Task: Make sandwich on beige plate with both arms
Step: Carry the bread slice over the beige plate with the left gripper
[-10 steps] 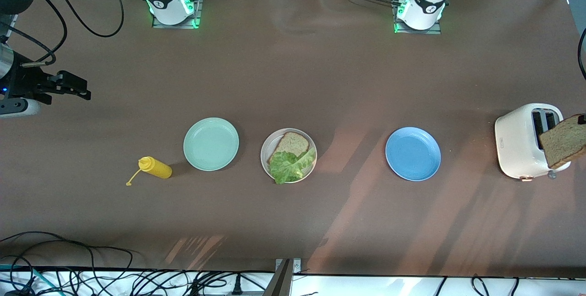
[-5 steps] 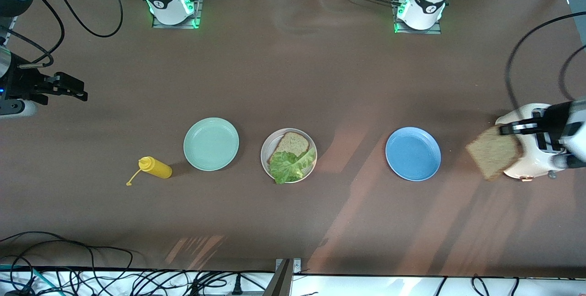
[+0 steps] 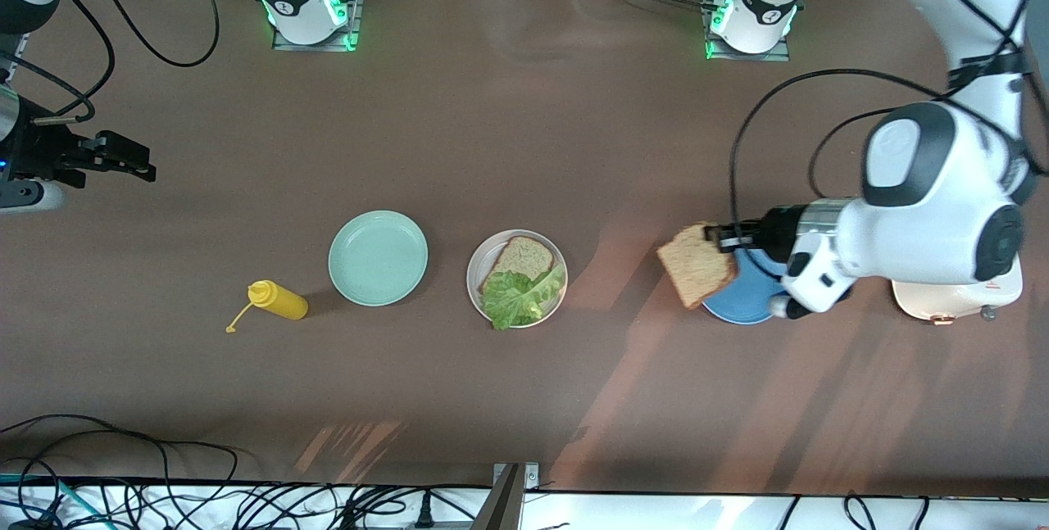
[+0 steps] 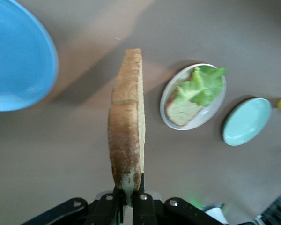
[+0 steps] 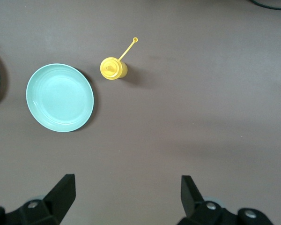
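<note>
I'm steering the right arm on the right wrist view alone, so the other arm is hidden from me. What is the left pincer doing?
Observer: The left pincer is shut on the held bread slice, up over the blue plate's rim.
Operator: What's on the beige plate?
Observer: The bottom bread slice with a lettuce leaf on it.
Operator: And my own pincer?
Observer: The right pincer waits over the table at the right arm's end.

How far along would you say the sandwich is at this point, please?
Done: one bread slice with lettuce on top lies on the beige plate. In hand: the left gripper, shut on the second bread slice, is over the blue plate. Left: laying it on the lettuce. The right gripper waits open.
</note>
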You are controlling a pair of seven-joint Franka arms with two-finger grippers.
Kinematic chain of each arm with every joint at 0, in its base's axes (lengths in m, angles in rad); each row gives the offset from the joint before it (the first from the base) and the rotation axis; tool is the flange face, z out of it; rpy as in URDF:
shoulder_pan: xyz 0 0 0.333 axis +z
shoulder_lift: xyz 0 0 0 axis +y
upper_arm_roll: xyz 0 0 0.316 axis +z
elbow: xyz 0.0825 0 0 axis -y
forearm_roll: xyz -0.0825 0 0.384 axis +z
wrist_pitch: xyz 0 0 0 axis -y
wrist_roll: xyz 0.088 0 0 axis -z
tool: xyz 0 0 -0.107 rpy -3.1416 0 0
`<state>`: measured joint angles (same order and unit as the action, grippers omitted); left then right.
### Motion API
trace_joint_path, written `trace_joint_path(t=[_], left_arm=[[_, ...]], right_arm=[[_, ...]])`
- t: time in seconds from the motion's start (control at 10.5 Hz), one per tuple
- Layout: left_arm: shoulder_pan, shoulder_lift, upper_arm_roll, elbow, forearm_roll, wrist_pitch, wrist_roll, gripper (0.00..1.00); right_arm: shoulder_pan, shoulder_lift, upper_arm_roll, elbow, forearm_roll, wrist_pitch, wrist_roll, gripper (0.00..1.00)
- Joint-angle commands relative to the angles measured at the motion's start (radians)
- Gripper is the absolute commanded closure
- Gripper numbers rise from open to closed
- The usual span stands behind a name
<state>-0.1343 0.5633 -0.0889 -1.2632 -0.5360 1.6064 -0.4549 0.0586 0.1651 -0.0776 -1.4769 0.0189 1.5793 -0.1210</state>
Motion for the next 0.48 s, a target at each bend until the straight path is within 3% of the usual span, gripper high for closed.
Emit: trace_joint_path(t=[0.0, 0.38], left_arm=[[-0.072, 0.046, 0.014, 0.022, -0.109, 0.116, -0.069, 1.0], [-0.226, 0.15, 0.014, 0.022, -0.13, 0.421, -0.162, 1.0]], right_arm=[[-0.005, -0.012, 0.002, -0.014, -0.013, 0.01, 0.001, 0.0], [-0.006, -0.007, -0.007, -0.016, -0.01, 0.008, 0.001, 0.0]])
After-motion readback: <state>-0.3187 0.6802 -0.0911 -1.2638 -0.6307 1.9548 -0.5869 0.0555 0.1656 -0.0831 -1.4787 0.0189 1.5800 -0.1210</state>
